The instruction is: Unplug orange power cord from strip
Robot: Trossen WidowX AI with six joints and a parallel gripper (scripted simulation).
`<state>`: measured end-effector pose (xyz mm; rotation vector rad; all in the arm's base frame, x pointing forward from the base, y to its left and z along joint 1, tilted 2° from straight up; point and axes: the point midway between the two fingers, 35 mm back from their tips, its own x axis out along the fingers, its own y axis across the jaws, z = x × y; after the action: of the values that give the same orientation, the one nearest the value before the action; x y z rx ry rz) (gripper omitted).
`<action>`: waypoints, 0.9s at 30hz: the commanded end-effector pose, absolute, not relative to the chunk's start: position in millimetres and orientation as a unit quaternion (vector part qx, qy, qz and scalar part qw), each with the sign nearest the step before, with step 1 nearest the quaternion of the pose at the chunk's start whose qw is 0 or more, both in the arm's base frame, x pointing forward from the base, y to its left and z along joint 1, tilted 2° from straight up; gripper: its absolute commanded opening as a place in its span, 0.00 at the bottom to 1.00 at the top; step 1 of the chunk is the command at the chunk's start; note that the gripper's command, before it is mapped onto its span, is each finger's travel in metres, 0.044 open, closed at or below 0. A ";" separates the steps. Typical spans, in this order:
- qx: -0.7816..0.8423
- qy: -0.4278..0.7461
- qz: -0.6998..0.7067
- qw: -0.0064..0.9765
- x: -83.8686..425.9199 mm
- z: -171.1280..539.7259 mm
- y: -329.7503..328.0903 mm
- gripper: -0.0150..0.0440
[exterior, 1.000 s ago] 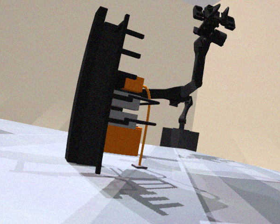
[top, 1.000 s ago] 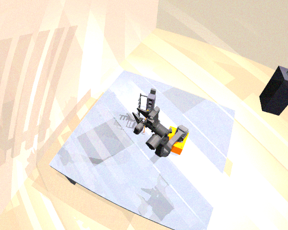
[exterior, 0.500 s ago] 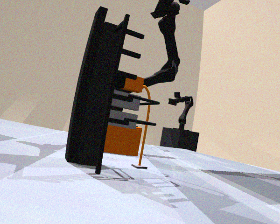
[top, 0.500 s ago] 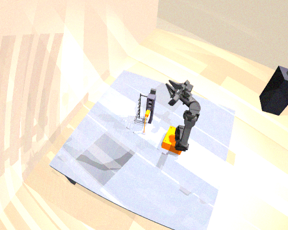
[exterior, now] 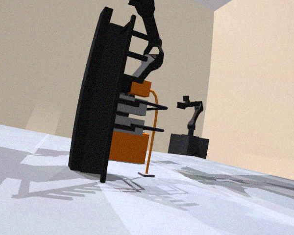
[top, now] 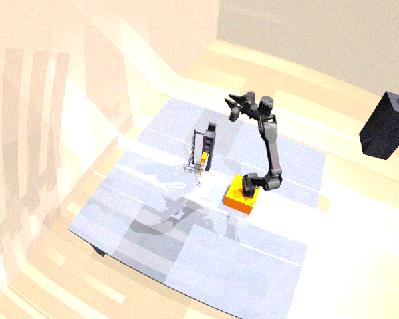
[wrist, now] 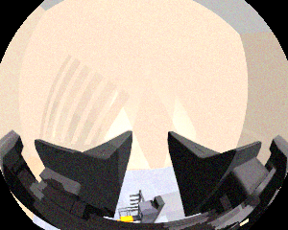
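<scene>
Hanging high above the far side of the table [top: 131, 212], the tool [top: 235, 104] is raised well clear of everything, its fingers drawn partway together with only air between them. Below, the orange plug [top: 203, 157] sits in the upright power strip [top: 209, 145], and the orange power cord [exterior: 153, 131] drops from it to the table beside the strip's foot.

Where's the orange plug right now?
In the top view the orange plug sits seated in the upright power strip near the table's middle, left of the arm's orange base; the gripper hangs well above, apart from it.
</scene>
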<state>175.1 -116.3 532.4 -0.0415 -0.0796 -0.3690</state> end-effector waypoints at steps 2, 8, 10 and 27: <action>-0.056 0.073 -0.159 0.983 220.0 473.2 -146.7 0.53; -0.144 0.227 -0.082 0.960 267.5 394.4 -152.3 0.53; -0.186 0.285 -0.036 0.940 282.3 362.2 -146.8 0.53; -0.498 0.500 0.470 0.530 290.6 162.7 -47.7 0.53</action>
<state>303.1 -66.5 193.1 -1.0329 1.1248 0.8296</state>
